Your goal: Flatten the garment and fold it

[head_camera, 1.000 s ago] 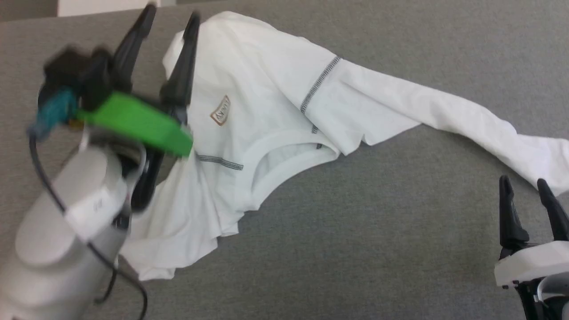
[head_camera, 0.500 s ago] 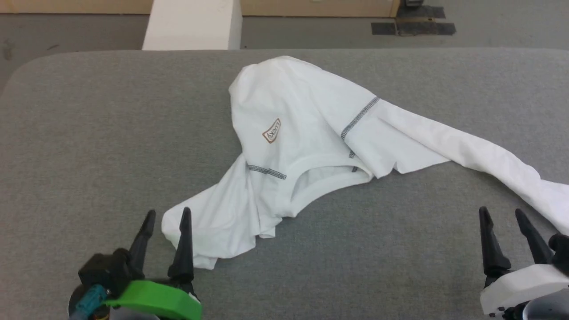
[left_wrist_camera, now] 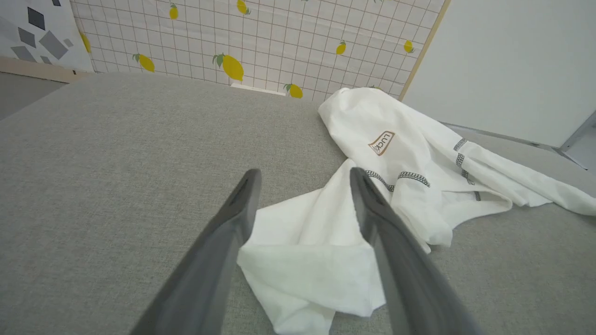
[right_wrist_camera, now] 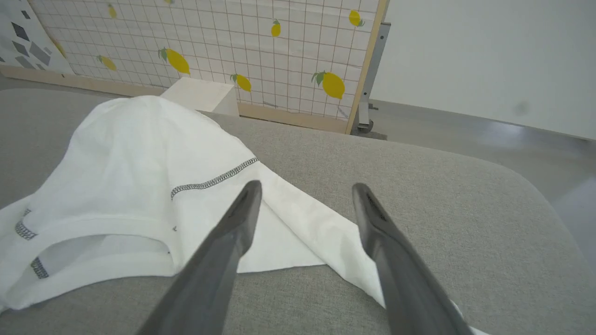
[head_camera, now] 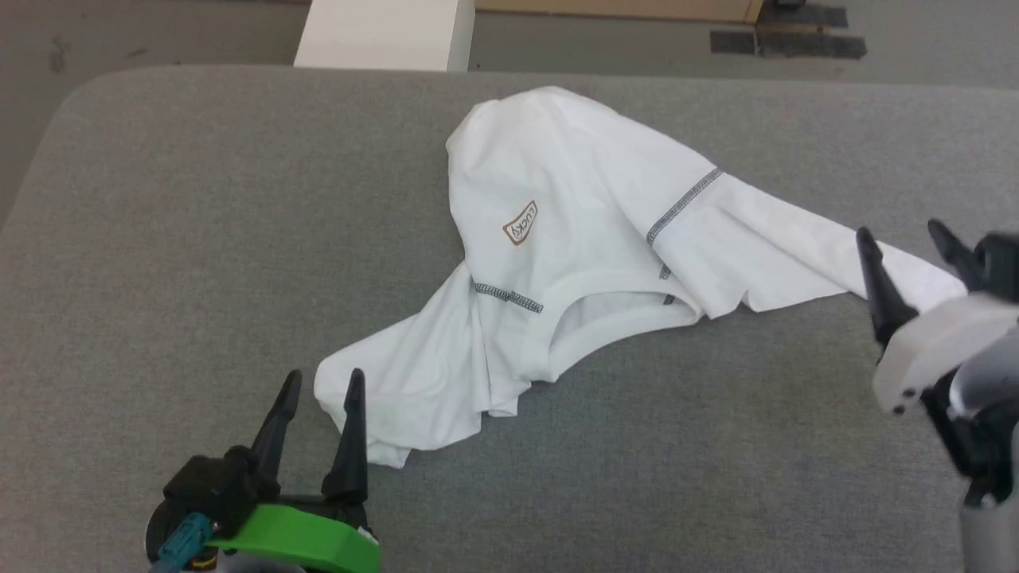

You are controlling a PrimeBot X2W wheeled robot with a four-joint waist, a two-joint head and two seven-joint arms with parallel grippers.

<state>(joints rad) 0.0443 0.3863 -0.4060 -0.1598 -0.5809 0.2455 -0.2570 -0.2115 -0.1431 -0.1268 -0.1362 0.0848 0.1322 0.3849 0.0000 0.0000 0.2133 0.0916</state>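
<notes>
White T-shirt [head_camera: 589, 191], plain, with grey zigzag stitching [head_camera: 685, 205] along its seams and a small label [head_camera: 521, 223] edged and lettered in brown. The table cover [head_camera: 199, 239] under it is an even mid-grey weave. The left gripper [head_camera: 325, 374] has black fingers over a bright green bracket [head_camera: 302, 541]. The right gripper [head_camera: 898, 229] has black fingers on a white housing [head_camera: 931, 342]. Beyond is a white box [head_camera: 382, 32] and a white grid-lined panel [left_wrist_camera: 260, 37] dotted with yellow, green-leaved lemons. The corner panel [left_wrist_camera: 37, 32] seems to show grey diamonds.
</notes>
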